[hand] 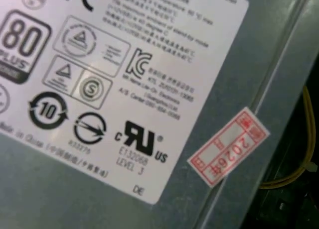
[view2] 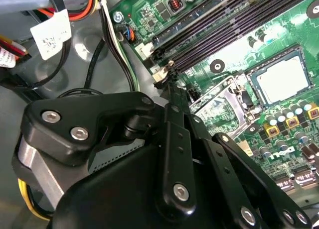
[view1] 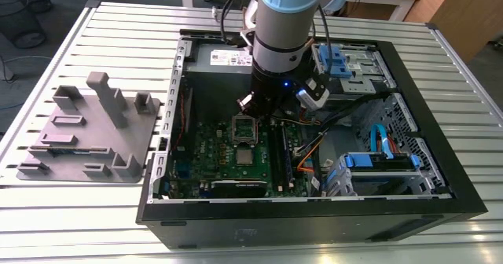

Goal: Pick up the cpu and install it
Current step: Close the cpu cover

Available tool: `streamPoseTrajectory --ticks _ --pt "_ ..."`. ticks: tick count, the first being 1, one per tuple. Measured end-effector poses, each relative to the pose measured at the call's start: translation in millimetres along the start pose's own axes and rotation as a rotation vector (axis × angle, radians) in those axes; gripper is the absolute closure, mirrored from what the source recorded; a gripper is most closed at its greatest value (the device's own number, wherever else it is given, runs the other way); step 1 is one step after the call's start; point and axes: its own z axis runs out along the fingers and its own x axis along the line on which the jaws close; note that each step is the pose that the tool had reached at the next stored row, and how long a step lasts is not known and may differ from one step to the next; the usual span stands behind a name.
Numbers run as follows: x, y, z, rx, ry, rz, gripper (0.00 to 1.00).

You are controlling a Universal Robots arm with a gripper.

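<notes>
The cpu [view1: 245, 156] [view2: 281, 79] lies flat in the motherboard socket, its pale silver top showing. The socket's metal load plate [view1: 244, 128] [view2: 219, 97] stands open beside it. My gripper [view1: 258, 108] [view2: 168, 87] hangs inside the open computer case [view1: 157, 158], low over the green motherboard [view1: 212, 146] just beyond the load plate and apart from the cpu. In the second wrist view its black fingers [view2: 174, 134] meet with no gap and nothing between them.
A grey plastic fixture [view1: 86, 134] with upright blocks lies on the slatted table at the exterior view's left. Inside the case are the power supply [view1: 224, 58] [hand: 124, 89], blue drive cages [view1: 342, 63] [view1: 381, 164], cables [view1: 310, 152] and memory slots [view2: 234, 25].
</notes>
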Motion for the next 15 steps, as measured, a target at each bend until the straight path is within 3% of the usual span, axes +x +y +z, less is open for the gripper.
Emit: streamPoseTrajectory --ticks 15 --pt "2.0 0.5 -4.8 -0.0018 -0.0089 0.000 0.89"
